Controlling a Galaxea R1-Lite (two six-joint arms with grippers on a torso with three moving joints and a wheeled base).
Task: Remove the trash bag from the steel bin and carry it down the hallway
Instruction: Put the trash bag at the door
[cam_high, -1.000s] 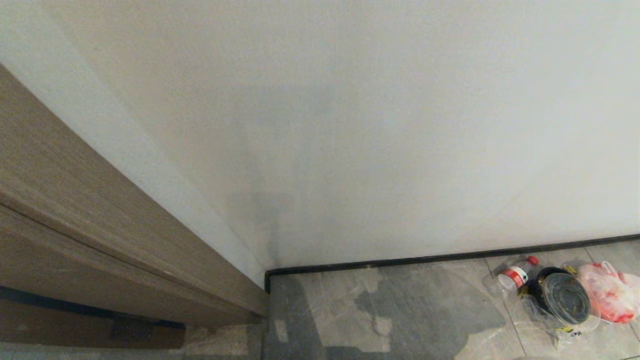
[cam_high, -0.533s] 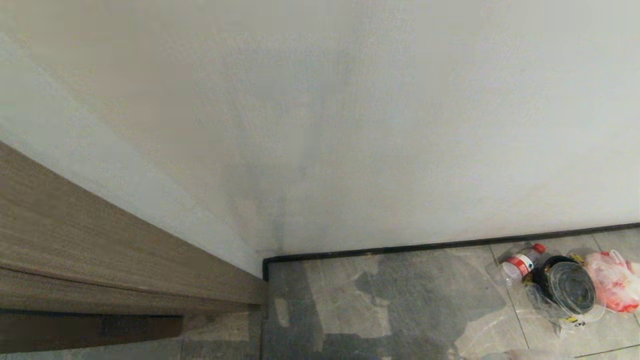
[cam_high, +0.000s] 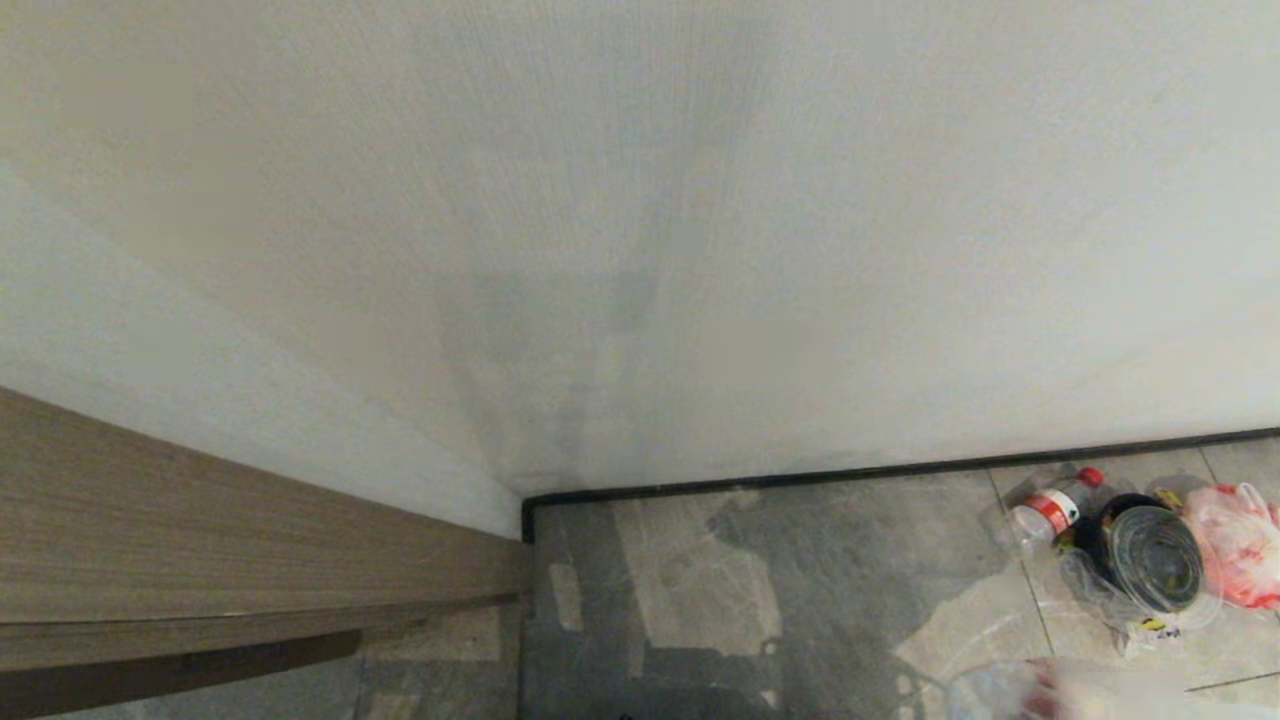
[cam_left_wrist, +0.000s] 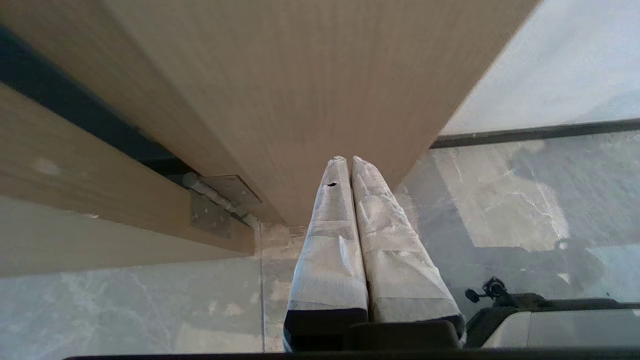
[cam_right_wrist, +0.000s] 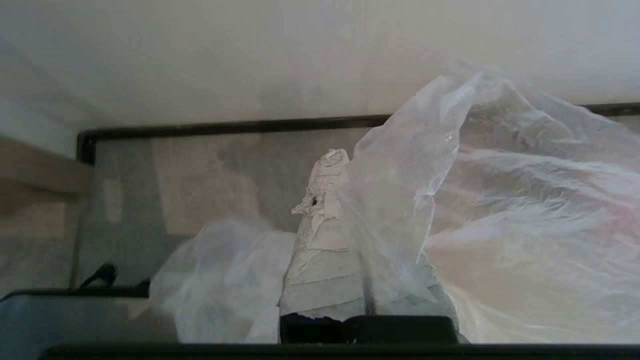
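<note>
right hand (cam_right_wrist: 345, 165): clenched on clear trash bag (cam_right_wrist: 500, 210), bag draped over its taped fingers | left hand (cam_left_wrist: 345, 162): fingers pressed together, holding nothing, near wood door frame (cam_left_wrist: 300, 90) | floor (cam_high: 820, 560): bottle (cam_high: 1050, 508), round container (cam_high: 1155, 560), red-white bag (cam_high: 1240, 540) along black skirting (cam_high: 800, 478); steel bin unseen

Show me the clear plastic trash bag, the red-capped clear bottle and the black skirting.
Clear plastic trash bag (cam_right_wrist: 505, 210), right wrist view, its crinkled side.
Red-capped clear bottle (cam_high: 1047, 512), head view, its red label.
Black skirting (cam_high: 800, 477), head view, strip under the wall.
</note>
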